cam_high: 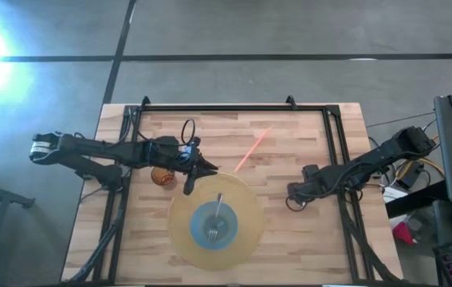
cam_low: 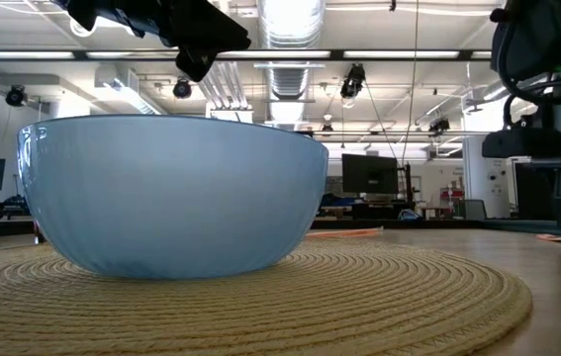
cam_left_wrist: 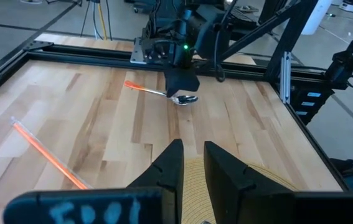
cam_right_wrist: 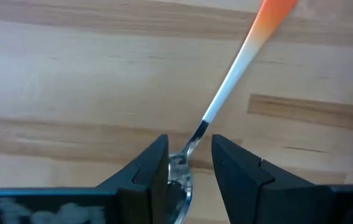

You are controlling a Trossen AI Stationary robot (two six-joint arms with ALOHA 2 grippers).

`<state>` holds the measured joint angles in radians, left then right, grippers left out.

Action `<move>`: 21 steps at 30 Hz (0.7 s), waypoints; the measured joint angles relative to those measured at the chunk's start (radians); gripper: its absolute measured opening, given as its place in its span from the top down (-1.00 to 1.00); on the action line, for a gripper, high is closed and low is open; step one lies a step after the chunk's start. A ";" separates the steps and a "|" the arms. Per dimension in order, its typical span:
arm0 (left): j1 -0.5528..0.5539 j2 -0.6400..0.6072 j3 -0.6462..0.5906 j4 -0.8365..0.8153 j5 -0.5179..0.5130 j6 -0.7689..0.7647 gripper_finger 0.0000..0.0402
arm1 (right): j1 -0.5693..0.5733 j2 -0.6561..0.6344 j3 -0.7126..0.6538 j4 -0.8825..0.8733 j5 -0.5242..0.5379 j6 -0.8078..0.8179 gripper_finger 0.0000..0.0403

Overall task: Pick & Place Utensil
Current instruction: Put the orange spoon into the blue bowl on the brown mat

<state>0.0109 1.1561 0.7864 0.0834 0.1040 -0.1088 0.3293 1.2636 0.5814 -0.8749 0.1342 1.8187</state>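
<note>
A spoon with an orange-and-white handle (cam_right_wrist: pixel 238 68) lies on the bare wood right of the mat. My right gripper (cam_right_wrist: pixel 190 140) points down over it, open, one finger on each side of the thin metal neck (cam_right_wrist: pixel 195 134), with the spoon's bowl (cam_right_wrist: pixel 180 180) between the fingers. The left wrist view shows this from afar, at the spoon (cam_left_wrist: pixel 164 93). My left gripper (cam_high: pixel 198 177) hovers over the far-left edge of the woven mat (cam_high: pixel 179 231), its fingers a narrow gap apart (cam_left_wrist: pixel 193 146) and holding nothing. A fork (cam_high: pixel 217 214) rests in the blue bowl (cam_high: pixel 199 217).
A long orange straw-like stick (cam_high: pixel 253 150) lies slanted on the wood beyond the mat. A small orange-brown object (cam_high: pixel 162 177) sits left of the mat, under the left arm. A black frame (cam_high: pixel 233 107) runs round the table's far and side edges. The blue bowl (cam_low: pixel 171 193) fills much of the left half of the low view.
</note>
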 joint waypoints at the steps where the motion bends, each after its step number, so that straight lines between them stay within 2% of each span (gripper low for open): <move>1: 0.000 0.000 0.000 0.000 0.000 0.000 0.73 | -0.003 0.000 -0.004 0.001 0.000 -0.001 0.41; 17: -0.001 0.000 -0.002 0.000 0.002 0.001 0.72 | -0.002 -0.003 -0.084 0.080 0.029 0.020 0.42; 21: -0.001 0.000 -0.003 0.000 0.002 0.001 0.72 | -0.002 -0.002 -0.087 0.079 0.029 0.007 0.52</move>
<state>0.0101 1.1561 0.7834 0.0830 0.1059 -0.1078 0.3271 1.2613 0.4942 -0.7960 0.1627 1.8256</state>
